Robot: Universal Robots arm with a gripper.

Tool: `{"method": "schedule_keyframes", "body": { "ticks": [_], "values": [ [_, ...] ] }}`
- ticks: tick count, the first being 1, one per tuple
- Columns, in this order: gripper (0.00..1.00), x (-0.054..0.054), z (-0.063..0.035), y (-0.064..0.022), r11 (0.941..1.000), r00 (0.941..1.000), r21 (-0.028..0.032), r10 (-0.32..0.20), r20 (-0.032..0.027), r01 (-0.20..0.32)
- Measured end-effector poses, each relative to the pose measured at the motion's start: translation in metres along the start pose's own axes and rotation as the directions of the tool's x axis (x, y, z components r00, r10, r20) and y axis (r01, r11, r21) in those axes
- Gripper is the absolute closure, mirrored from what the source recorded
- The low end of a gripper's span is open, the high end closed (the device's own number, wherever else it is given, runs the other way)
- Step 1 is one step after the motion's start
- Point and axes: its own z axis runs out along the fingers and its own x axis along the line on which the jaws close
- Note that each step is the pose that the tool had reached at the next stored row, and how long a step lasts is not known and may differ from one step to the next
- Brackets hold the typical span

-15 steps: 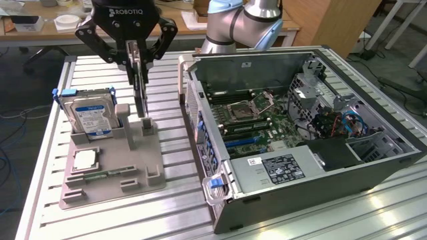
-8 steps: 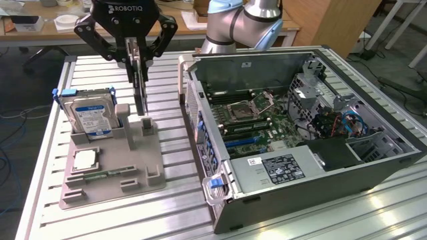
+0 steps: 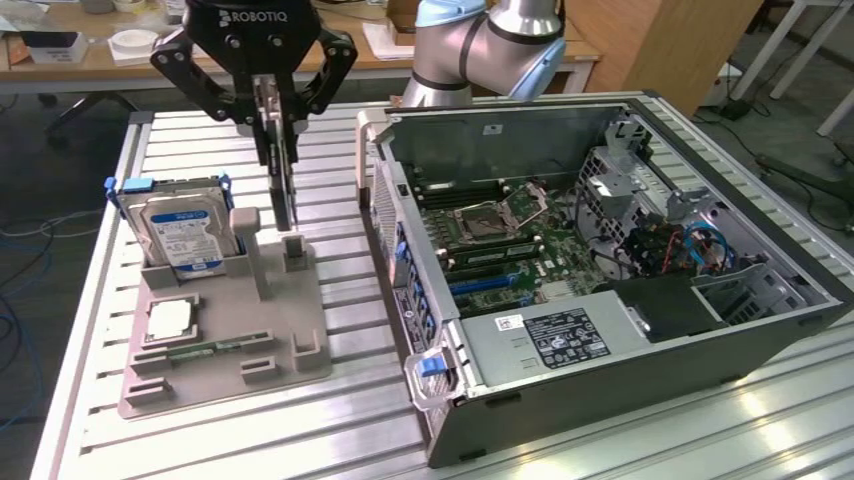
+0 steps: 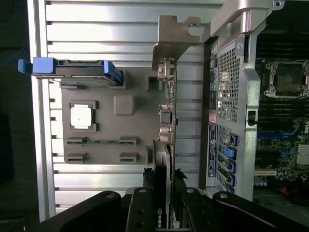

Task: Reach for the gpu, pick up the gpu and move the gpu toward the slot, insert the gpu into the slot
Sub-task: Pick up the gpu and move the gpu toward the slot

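The gpu (image 3: 283, 190) hangs upright and edge-on, pinched near its top edge by the tool (image 3: 275, 112), one finger on each flat face. In the wrist view the card (image 4: 170, 121) runs as a thin line away from the tool (image 4: 164, 181), with its silver bracket (image 4: 171, 36) at the far end.

The lower edge hangs well above the posts of the gray holder (image 3: 220, 330). It's free of the holder's groove.

Also on the holder are a hard drive (image 3: 180, 225), standing with its blue rails showing, and a processor chip (image 3: 171, 318) lying flat. The holder rests on the ribbed metal tabletop (image 3: 94, 300).

The open computer case (image 3: 601, 350) sits to the exterior view's right of the holder. The green motherboard (image 3: 534, 265) lies inside, and the blue slot (image 3: 483, 285) is near its lower part, well apart from the card.

Step, by my judgement: the grasp is done and so is the pick-up, but the carry has barely begun and the insert is not done. Getting to the slot calls for clearing the case's near wall and keeping the card upright with its contact edge in line with the blue strip and the bracket toward the case's rear panel.
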Motion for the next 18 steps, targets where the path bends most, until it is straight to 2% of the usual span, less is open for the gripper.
{"method": "schedule_keyframes", "body": {
  "ticks": [18],
  "values": [
    [0.74,-0.014,0.0003,0.0002,1.0,1.0,-0.0001,0.0,0.0001,0.0]
  ]
}}
